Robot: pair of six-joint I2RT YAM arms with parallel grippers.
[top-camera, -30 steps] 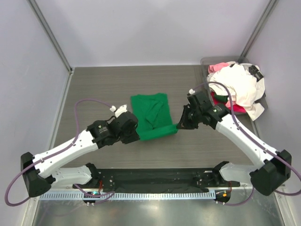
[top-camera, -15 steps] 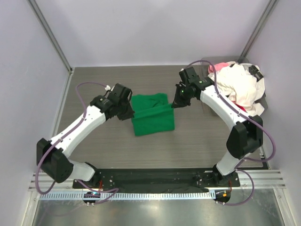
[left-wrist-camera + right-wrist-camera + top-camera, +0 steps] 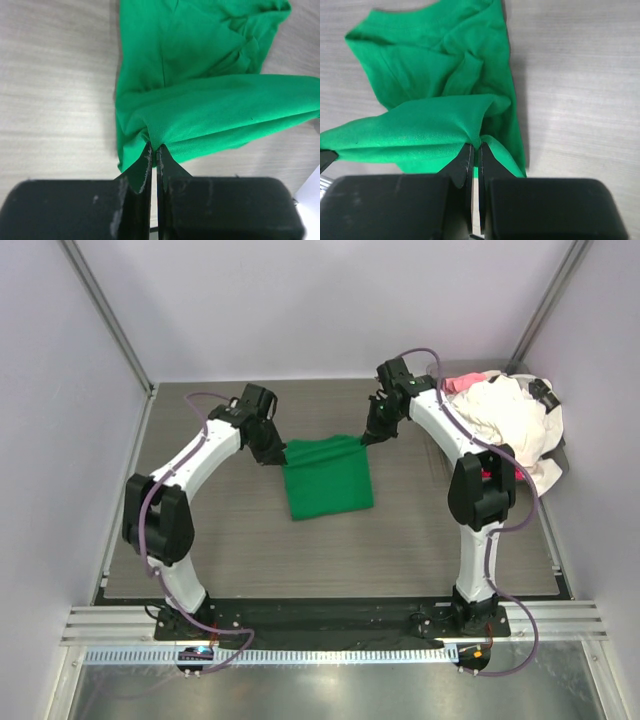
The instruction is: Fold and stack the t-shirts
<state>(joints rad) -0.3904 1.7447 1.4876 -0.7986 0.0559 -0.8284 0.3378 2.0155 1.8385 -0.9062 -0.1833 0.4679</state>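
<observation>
A bright green t-shirt (image 3: pixel 328 480) lies folded on the grey table (image 3: pixel 220 540), mid-table. My left gripper (image 3: pixel 278 455) is shut on the shirt's far left corner; the wrist view shows its jaws pinching green cloth (image 3: pixel 200 115) at the gripper (image 3: pixel 154 150). My right gripper (image 3: pixel 368 437) is shut on the far right corner; its wrist view shows the same pinch (image 3: pixel 476 145) on the cloth (image 3: pixel 430 120). The held edge is stretched between the two grippers, just above the layer below. White, pink and red shirts (image 3: pixel 505 420) are piled at the back right.
A clear plastic bin (image 3: pixel 440 372) holds the pile of shirts at the back right corner. Both arms reach far forward over the table. White walls close in the back and both sides.
Both grippers have carried the shirt's near edge away from the arm bases to its far edge, folding the green shirt over itself. The shirt is now a smaller rectangle.
</observation>
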